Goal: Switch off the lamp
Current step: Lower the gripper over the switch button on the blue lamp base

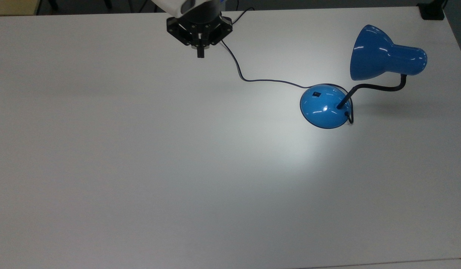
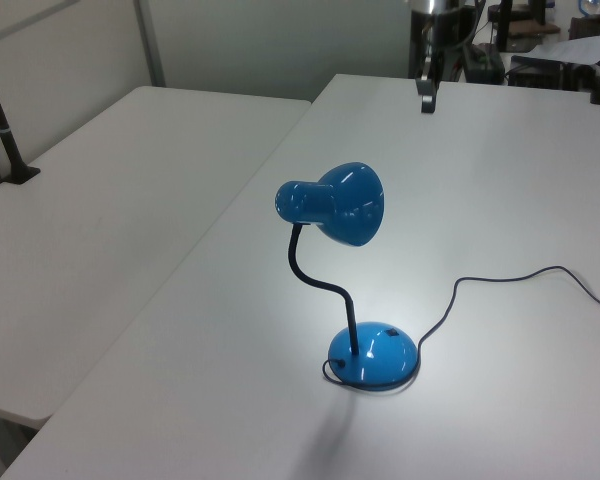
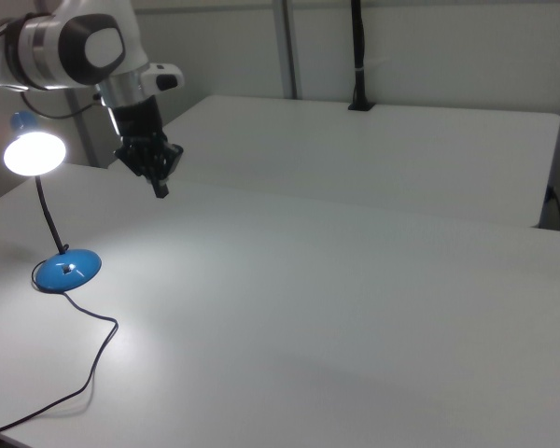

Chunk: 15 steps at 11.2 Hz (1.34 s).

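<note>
Blue lamp (image 1: 325, 106) was lit; clenched jaws (well apart from it) should press its switch (image 1: 316, 93) squarely.

The lamp (image 1: 387, 56) is glowing — in the right view its shade opening is blowing out to pure white glare. It is casting a soft bright pool on the white table (image 1: 140, 168) just beside its base, while the table's far parts are fading to dim grey. Glossy highlights are streaking the blue shade and base — a faint shadow is trailing under the neck.
</note>
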### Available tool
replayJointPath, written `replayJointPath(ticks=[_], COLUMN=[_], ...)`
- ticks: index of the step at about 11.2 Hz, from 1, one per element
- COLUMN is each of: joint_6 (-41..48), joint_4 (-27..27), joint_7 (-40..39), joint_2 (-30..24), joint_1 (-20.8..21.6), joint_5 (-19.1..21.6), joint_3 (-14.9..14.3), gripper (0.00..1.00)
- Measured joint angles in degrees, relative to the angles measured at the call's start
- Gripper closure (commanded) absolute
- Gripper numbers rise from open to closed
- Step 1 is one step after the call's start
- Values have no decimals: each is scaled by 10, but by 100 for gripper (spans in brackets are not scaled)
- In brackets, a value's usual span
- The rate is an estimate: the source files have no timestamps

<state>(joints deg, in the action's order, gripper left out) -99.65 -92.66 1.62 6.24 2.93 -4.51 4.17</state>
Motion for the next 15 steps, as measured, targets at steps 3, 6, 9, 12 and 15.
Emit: replayJointPath(ticks=[3,6,9,12,15], joint_6=[-28,-151,-241,-279,-301], joint_4=[-39,-121,-177,-192,-192], joint_7=[-20,-21,-40,-80,-105], joint_2=[12,20,27,37,56], joint_1=[72,126,122,122,122], joint_5=[0,0,0,0,0], joint_3=[2,20,74,90,96], gripper=[100,100,100,100,100])
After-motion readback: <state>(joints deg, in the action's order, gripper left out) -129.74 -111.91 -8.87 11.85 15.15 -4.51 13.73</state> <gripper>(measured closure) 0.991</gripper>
